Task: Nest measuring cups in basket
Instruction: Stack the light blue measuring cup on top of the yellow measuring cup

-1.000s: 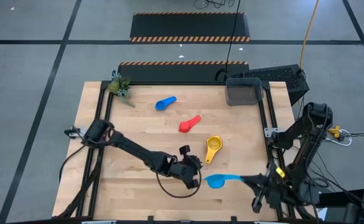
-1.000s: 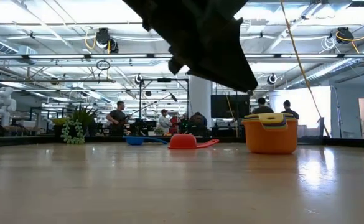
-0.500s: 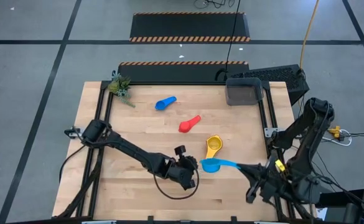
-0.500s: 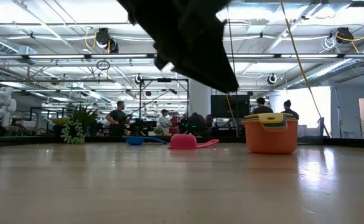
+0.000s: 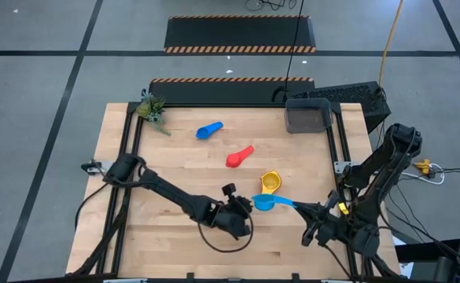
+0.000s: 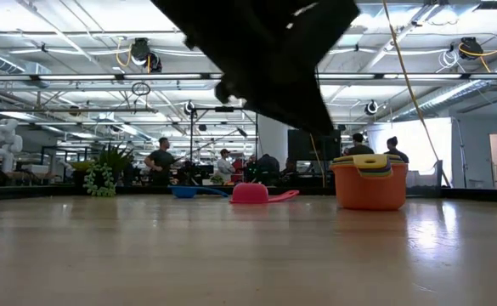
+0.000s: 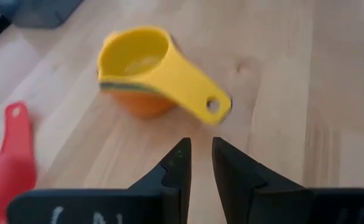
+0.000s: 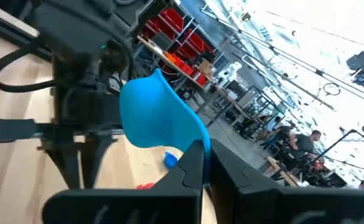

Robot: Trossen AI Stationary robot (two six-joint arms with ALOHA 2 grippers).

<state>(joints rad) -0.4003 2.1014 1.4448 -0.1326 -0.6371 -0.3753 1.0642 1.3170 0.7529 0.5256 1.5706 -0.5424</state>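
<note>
I work over a pale wooden table (image 5: 182, 165) edged by dark rails, standing on a grey floor with black lines. Seen level across the boards, a big workshop opens behind: ceiling lights, shelving, a few people standing far off. A small green plant (image 5: 152, 108) sits at the far left corner, and a black keyboard (image 5: 355, 96) lies just off the far right corner.

My right gripper (image 5: 299, 209) is clamped together on the handle of the light blue cup (image 5: 264, 203), holding it up off the table, its bowl just beside the yellow cup (image 5: 270, 182). In my right wrist view the light blue bowl (image 8: 160, 115) rises straight ahead of my fingers (image 8: 188, 168).

My left gripper (image 5: 243, 207) hangs low near the table's front, jaws only slightly apart and holding nothing. In my left wrist view the yellow cup (image 7: 145, 59), nested on an orange one (image 7: 141, 104), lies just ahead of my fingertips (image 7: 180, 158), handle towards me.

The red cup (image 5: 237, 157) and the blue cup (image 5: 207, 130) lie apart, farther back. The basket (image 5: 307, 116) stands at the far right corner, well away from both grippers.
</note>
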